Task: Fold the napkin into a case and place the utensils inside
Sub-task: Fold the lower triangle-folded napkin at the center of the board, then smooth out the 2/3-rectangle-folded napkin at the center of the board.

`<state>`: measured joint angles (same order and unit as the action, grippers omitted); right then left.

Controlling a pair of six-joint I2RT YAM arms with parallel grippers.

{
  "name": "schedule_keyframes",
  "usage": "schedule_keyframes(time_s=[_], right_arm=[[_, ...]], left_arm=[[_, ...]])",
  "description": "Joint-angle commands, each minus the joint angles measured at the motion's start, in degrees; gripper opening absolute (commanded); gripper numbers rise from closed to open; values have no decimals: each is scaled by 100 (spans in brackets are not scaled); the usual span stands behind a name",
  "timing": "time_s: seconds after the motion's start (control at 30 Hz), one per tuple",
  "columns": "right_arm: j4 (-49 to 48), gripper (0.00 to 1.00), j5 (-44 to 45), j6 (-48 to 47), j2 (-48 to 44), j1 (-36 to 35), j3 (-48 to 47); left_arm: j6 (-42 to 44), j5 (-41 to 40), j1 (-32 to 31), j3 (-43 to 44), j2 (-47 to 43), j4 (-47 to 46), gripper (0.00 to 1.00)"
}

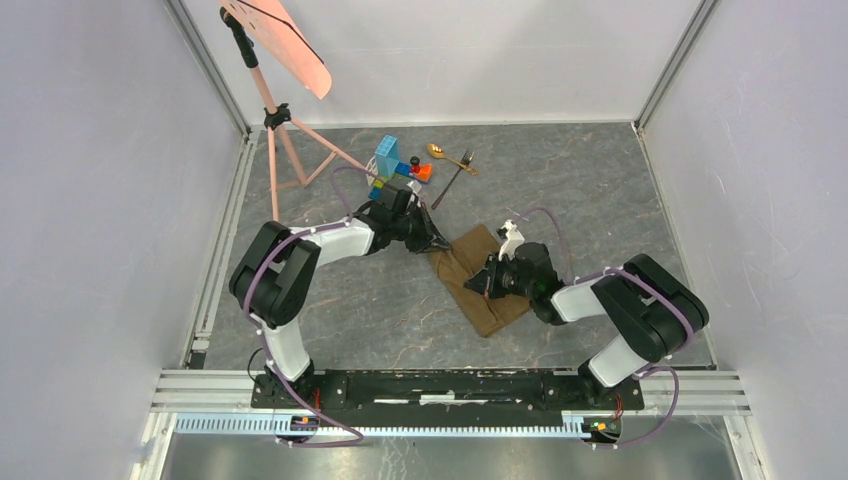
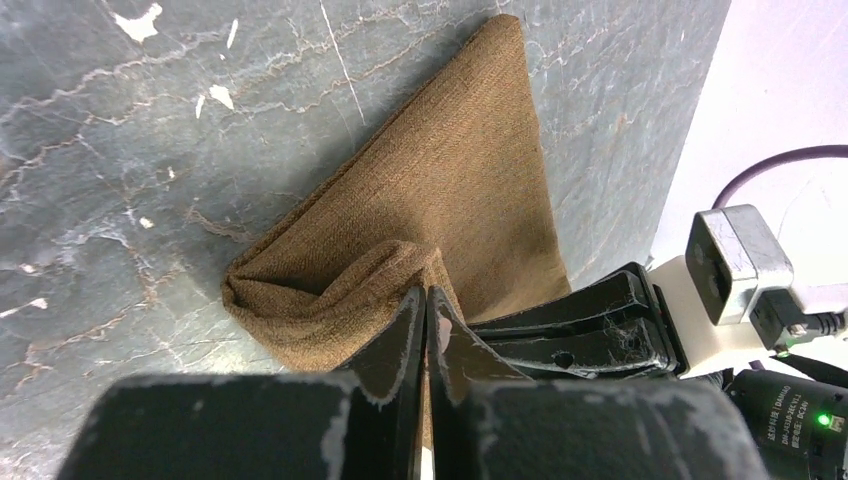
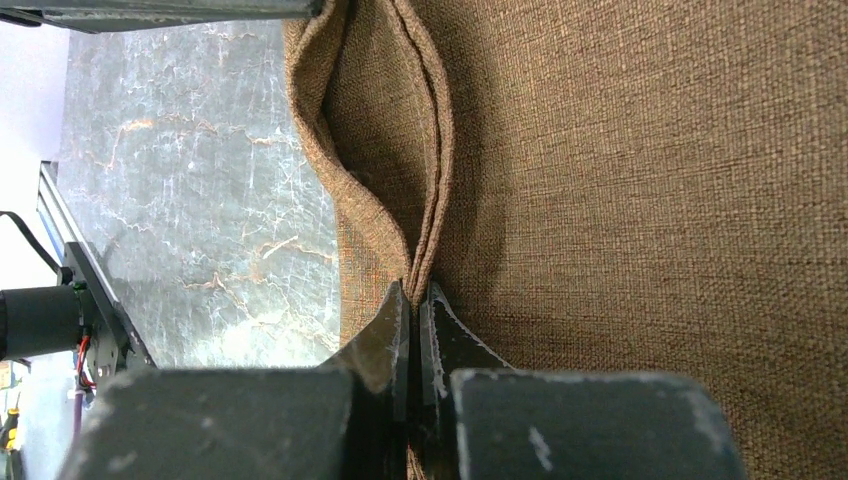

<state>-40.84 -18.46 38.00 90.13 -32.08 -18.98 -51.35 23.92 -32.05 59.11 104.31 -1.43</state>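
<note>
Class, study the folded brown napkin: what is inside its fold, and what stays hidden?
The open pocket in the napkin shows only cloth, no utensil. The spoon and fork lie outside, by the toy blocks. Deeper between the layers is covered.

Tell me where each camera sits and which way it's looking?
Top camera: above and behind, looking down at the table; left arm, right arm, napkin, spoon and fork show.
Left wrist: looks along the shut left gripper onto the napkin; the right arm shows too.
Right wrist: looks along the shut right gripper, pinching the napkin's edge.
All three share the napkin.
</note>
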Motion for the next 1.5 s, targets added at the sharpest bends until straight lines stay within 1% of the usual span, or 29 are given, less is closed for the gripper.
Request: schedule_keyframes(time_s=[0.0,0.1,0.23,0.4,0.47,0.53,0.63,0.77,0.8,0.83,0.9,1.0,1.07,1.23,1.3,1.37,1.43,1.47], right_arm=[[110,0,-71,-78,184,129,-249],[102,0,-165,1,295,218,-269],[103,0,-295,36,411,254,-328],[102,0,-385,38,431,283,-352],[91,0,-412,32,424,292,-353],[86,0,-441,16,422,292,-361],[50,0,-512,0,453,288,-361],[-72,0,-690,-56,400,284,-296],[-76,4,-741,-73,337,286,-263],[-62,13,-806,-99,253,289,-228],[-5,26,-872,-150,25,290,-130],[214,39,-972,-249,-344,285,27],[238,47,-1065,-245,-567,283,185],[363,56,-1130,-264,-931,203,515],[566,56,-1044,-348,-1128,148,558],[850,54,-839,-493,-1324,86,581],[1200,47,-593,-642,-1504,28,584],[1429,39,-417,-729,-1611,13,576]], left_arm=[[161,-317,15,-62,-525,-12,11],[173,-355,24,-363,-817,-57,14],[-109,0,29,-643,-807,-540,14],[-466,276,84,-503,-340,-920,5],[-685,389,164,-471,-80,-1185,4],[-939,498,273,-497,171,-1660,4],[-1134,625,365,-417,483,-2166,4],[-1219,484,410,-348,763,-2239,3],[-1219,453,432,-364,811,-2229,3],[-1212,417,443,-387,849,-2234,4],[-1144,346,459,-394,912,-2164,3],[-1061,341,459,-331,1031,-2037,2],[-1068,342,463,-317,1079,-2037,2],[-1100,368,461,-304,1125,-2037,2],[-1113,360,463,-299,1121,-2003,2],[-1104,349,462,-265,1111,-1890,2],[-1079,342,457,-243,1108,-1837,2],[-1071,333,462,-227,1106,-1818,2]])
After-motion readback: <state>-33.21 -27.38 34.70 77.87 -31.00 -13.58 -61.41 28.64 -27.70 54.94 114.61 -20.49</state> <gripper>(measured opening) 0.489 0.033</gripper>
